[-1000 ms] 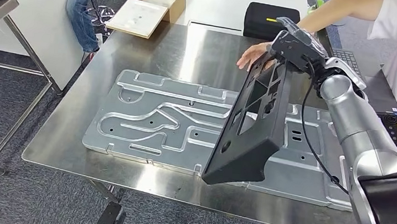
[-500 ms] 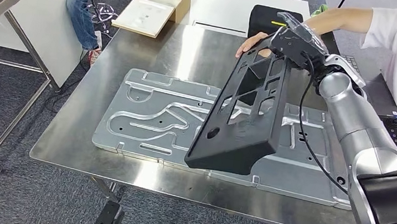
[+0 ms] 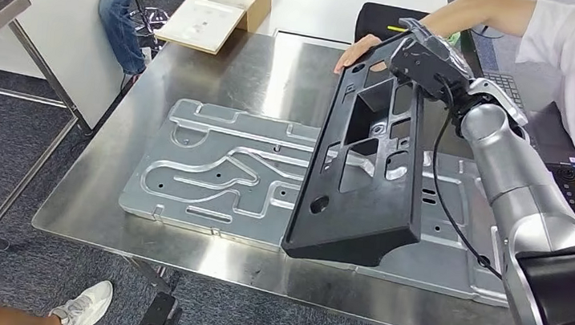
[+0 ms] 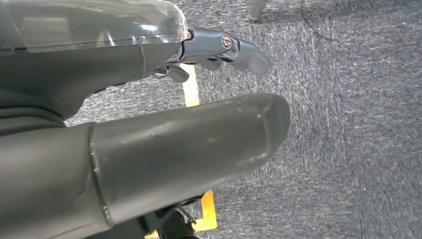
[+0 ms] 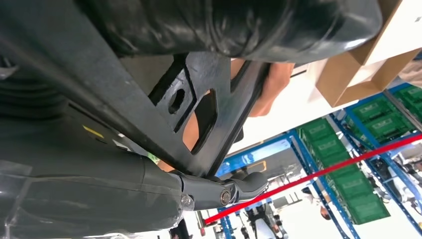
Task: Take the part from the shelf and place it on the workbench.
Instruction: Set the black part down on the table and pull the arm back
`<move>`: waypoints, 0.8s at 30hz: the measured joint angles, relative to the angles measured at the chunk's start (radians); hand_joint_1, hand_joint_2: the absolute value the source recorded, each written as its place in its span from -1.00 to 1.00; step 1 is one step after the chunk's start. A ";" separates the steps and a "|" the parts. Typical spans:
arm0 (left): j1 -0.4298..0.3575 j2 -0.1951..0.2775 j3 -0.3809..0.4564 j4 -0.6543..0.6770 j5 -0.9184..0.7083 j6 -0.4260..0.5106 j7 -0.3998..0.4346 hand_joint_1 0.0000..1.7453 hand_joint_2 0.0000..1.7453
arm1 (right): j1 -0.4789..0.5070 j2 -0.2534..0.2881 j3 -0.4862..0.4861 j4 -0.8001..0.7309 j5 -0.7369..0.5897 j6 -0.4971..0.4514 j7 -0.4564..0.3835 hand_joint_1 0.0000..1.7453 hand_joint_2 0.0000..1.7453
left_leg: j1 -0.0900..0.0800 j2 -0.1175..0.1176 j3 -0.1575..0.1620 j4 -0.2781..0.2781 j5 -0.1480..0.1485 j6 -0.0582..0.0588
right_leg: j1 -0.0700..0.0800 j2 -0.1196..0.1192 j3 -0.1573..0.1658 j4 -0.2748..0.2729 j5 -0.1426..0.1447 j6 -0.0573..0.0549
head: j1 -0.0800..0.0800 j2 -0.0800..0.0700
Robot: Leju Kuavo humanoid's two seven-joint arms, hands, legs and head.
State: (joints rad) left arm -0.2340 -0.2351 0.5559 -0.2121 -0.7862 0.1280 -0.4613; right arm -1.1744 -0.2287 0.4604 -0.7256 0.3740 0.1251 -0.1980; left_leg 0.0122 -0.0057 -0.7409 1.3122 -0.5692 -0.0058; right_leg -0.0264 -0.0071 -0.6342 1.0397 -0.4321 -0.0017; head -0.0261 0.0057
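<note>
Above the embossed silver metal plate (image 3: 226, 176) on the steel counter (image 3: 222, 67), the long black plastic frame part (image 3: 364, 170) hangs steeply tilted — lower end nearest the counter's front edge, top end clasped by the right hand (image 3: 424, 60), a person's hand (image 3: 356, 53) touching it. The left hand (image 4: 149, 149) hangs empty — fingers' state unclear.

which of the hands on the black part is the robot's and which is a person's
The robot's right hand, dark, on a silver arm, grips the black part at its top edge. The person's hand, bare, from a white sleeve, touches its far top corner.
</note>
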 joint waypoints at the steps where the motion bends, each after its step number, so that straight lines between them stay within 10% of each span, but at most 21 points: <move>1: 0.001 0.000 0.000 0.000 0.000 0.000 0.000 -1.00 -1.00 | 0.000 0.000 0.000 0.000 0.000 0.000 0.000 -1.00 -1.00 | 0.000 0.000 0.000 -0.001 0.014 0.000 | 0.000 0.000 0.001 0.001 -0.001 0.000 | 0.000 0.000; 6: -0.002 0.000 0.001 0.000 0.000 0.000 0.000 -1.00 -1.00 | -0.001 0.002 0.000 0.000 0.000 0.000 0.001 -1.00 -1.00 | -0.004 -0.001 0.118 -0.260 0.133 0.015 | 0.006 0.006 -0.001 0.006 -0.005 0.014 | 0.000 0.000; 10: -0.002 0.000 0.001 0.000 0.000 0.000 0.000 -1.00 -1.00 | 0.000 0.002 0.000 0.000 0.003 0.000 0.004 -1.00 -1.00 | -0.004 0.000 0.126 -0.285 0.139 0.037 | 0.002 0.008 -0.006 0.009 -0.009 0.036 | 0.000 0.000; 14: -0.007 0.000 0.001 0.000 -0.002 0.000 0.000 -1.00 -1.00 | -0.001 0.000 0.000 0.003 0.006 -0.004 0.008 -1.00 -1.00 | -0.003 0.002 0.129 -0.296 0.147 0.052 | 0.003 0.008 -0.101 0.217 -0.114 0.045 | 0.001 0.000; 16: -0.006 0.000 0.001 0.000 -0.002 0.000 0.000 -1.00 -1.00 | 0.003 0.000 0.000 0.006 0.006 -0.009 0.008 -1.00 -1.00 | -0.004 0.002 0.129 -0.294 0.146 0.052 | 0.003 0.008 -0.125 0.262 -0.111 0.045 | 0.001 0.000; 20: -0.008 -0.001 0.001 0.000 -0.003 0.000 0.000 -1.00 -1.00 | -0.001 0.000 0.000 0.006 0.006 -0.022 0.007 -1.00 -1.00 | -0.008 0.000 0.128 -0.287 0.140 0.045 | 0.008 0.008 -0.017 0.042 -0.002 0.033 | 0.001 0.000; 24: -0.008 -0.001 0.001 0.000 -0.003 0.001 0.000 -1.00 -1.00 | -0.002 0.002 0.000 0.005 0.006 -0.034 0.004 -1.00 -1.00 | -0.010 -0.001 0.124 -0.286 0.138 0.027 | 0.011 0.008 0.002 -0.010 0.005 0.018 | 0.001 0.000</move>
State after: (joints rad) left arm -0.2423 -0.2360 0.5573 -0.2121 -0.7893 0.1289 -0.4612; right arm -1.1760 -0.2271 0.4604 -0.7202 0.3802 0.0909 -0.1940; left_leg 0.0018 -0.0065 -0.6170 1.0262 -0.4311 0.0214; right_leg -0.0159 0.0010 -0.6320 1.0296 -0.4276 0.0165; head -0.0256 0.0057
